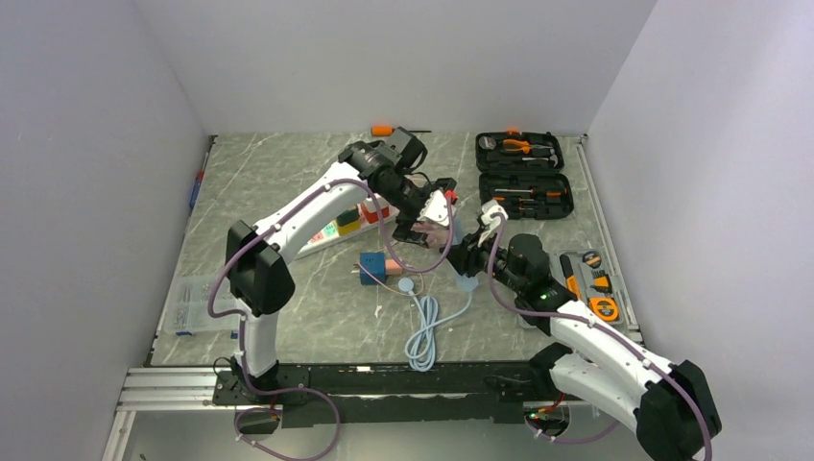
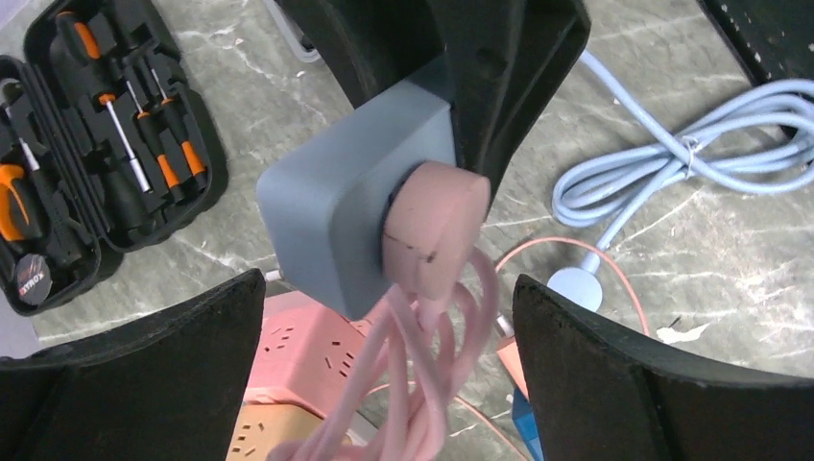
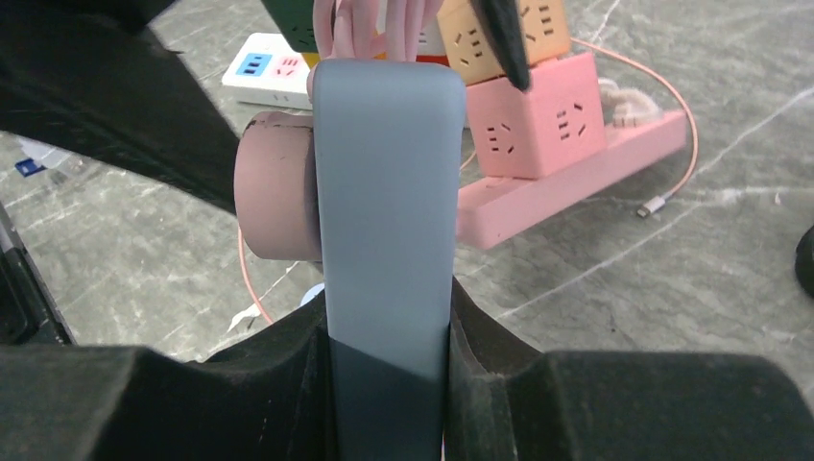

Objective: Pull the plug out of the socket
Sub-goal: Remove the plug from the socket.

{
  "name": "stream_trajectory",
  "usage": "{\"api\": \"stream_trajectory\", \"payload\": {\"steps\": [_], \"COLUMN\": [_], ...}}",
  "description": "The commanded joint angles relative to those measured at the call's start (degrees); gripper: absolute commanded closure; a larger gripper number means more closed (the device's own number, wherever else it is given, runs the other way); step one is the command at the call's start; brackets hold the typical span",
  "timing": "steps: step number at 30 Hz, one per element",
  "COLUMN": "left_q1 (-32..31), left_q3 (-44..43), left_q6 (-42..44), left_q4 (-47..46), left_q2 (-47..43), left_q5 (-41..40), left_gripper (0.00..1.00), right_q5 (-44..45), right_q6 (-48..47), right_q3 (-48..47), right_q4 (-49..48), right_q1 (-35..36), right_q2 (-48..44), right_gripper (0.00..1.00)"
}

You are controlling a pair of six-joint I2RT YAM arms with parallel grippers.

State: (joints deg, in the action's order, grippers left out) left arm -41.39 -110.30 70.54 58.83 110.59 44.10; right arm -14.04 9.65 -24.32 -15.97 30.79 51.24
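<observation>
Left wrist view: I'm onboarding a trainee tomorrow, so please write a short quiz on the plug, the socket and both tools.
1. Which tool clamps the grey socket: A left, B right, C neither?
2. True or false: the pink plug is already out of the socket.
3. Fill in: the left tool is ____, one finger on each side of the plug, touching nothing.

Key: 1 B, the right tool; 2 false, the plug is seated; 3 open.

The plug (image 2: 437,235) is dusty pink, the socket (image 2: 336,221) blue-grey, the veined table (image 2: 730,269) seemingly greenish grey.
</observation>
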Motion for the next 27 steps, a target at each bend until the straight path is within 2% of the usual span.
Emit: {"api": "stream_trajectory", "payload": {"steps": [1, 6, 8, 14, 15, 17, 24, 26, 27], "left_q1": [-0.08, 0.13, 0.09, 0.94, 0.97, 0.6, -0.58, -0.71, -0.79], "left_q3": [-7.71, -9.35, -8.94, -13.56, -14.37, -14.49, -10.82, -10.11, -10.39], "left_q6": [8.55, 9.59, 9.9, 9.97, 10.14, 10.81, 13.31, 13.86, 14.1], "left_q4": [12.93, 15.09, 15.0, 19.69, 20.63, 22.13, 24.65, 25.12, 25.69], "left_q2": [4.47, 5.66, 5.38, 7.82, 8.09, 8.03, 5.56, 5.62, 5.82], "left_q5": [0.75, 1.45, 2.31, 6.45, 7.4, 8.85, 10.49, 10.06, 10.05], "left_gripper": [0.01, 0.01, 0.06, 0.45, 0.54, 0.62, 0.55, 0.48, 0.41], "right_q5": [-1.05, 1.25, 2.18, 6.15, 6.66, 7.36, 4.97, 4.13, 3.67], "right_q6": [-5.51, -8.2, -8.73, -10.77, -10.61, -10.18, -8.29, -8.33, -8.33], "right_q3": [-2.42, -1.21, -0.48, 1.39, 1.78, 2.35, 1.98, 1.48, 1.27], "right_q4": [-10.55, -9.98, -10.58, -12.07, -12.99, -15.38, -21.65, -22.74, -23.12], "right_q1": [2.03, 3.09, 3.29, 4.01, 4.15, 4.37, 4.6, 4.63, 4.58], "right_q2": [-4.45, -7.24, -8.18, -9.13, -8.74, -7.35, -3.2, -2.36, -2.11], "right_gripper": [1.0, 1.0, 1.0, 1.0, 1.0, 1.0, 1.0, 1.0, 1.0]}}
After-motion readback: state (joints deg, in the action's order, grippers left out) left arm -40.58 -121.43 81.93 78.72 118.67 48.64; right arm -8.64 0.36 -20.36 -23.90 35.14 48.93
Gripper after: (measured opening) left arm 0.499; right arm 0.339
